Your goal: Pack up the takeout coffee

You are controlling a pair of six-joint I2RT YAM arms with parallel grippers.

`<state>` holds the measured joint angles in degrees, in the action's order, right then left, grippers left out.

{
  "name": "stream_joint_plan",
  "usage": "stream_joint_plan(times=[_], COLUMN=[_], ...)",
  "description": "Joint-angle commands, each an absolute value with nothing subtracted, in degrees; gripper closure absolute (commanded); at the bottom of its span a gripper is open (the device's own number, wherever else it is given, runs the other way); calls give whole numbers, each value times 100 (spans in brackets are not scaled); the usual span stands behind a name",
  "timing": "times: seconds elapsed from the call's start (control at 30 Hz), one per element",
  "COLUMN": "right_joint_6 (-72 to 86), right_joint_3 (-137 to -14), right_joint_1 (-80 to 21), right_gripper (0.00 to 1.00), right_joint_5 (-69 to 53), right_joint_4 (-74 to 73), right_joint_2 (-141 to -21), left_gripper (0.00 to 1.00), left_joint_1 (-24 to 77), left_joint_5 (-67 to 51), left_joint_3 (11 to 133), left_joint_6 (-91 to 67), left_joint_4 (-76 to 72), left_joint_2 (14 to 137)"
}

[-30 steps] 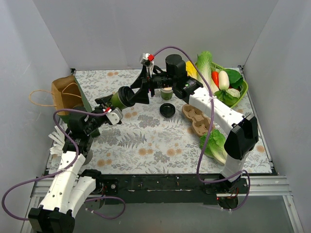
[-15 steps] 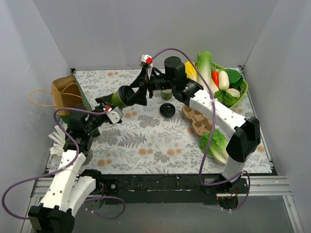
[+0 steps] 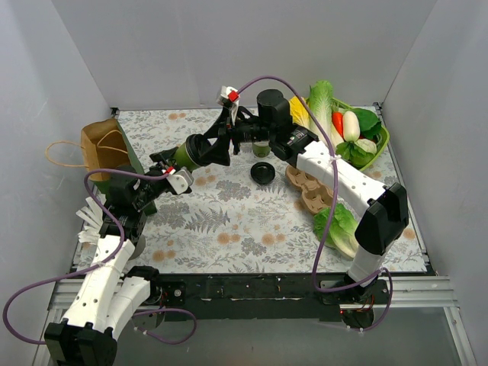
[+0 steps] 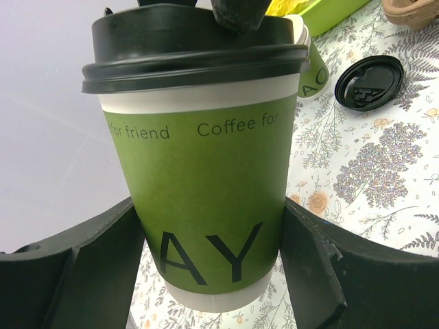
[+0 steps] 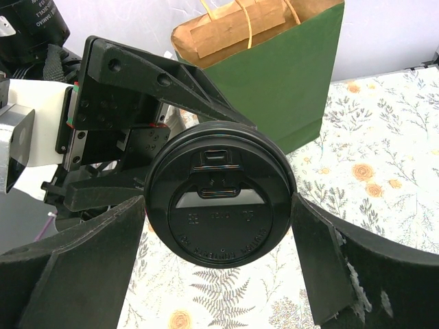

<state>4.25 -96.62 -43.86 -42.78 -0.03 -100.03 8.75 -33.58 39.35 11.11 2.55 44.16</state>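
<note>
- Left wrist view: the left fingers (image 4: 312, 274) clamp the lower sides of the green paper cup (image 4: 206, 205), held above the floral worktop (image 4: 370, 171).
- The right fingers (image 5: 89, 253) grip the round black plastic lid (image 5: 219, 205) by opposite rim edges. The lid faces the right wrist, along the cup's long axis.

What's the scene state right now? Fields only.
left gripper: shut on green cup, held above table
lid: seated on green cup
right gripper: fingers on lid's opposite edges
second cup: upright on table, unlidded
loose lid: flat on table near second cup
pulp tray: on table, both holes empty
</note>
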Motion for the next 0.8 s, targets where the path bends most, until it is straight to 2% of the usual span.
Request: stream_joint_plan(times=[0.0, 0.43, 0.63, 0.77], right_joint_6=[369, 185, 53, 18], right_joint_3=[-9668, -9738, -9773, -9809], right_joint_1=[-4456, -4500, -4500, -4404], right_gripper=[8, 12, 26, 36], right_joint_5=[-4368, -4140, -3973, -3911], right_joint_4=[9, -404, -553, -615], right_joint_2=[-9896, -10011, -10037, -9941], left_gripper=[52, 51, 49, 38], left_joint_1=[888, 888, 888, 888], left_joint_5=[-3392, -3489, -3489, -3393], left_joint_3=[3990, 3973, 3981, 3999], left_joint_6=[1160, 1397, 1389, 1406], left_joint_4=[141, 149, 141, 114], left_joint_2=[4359, 4342, 4359, 4368])
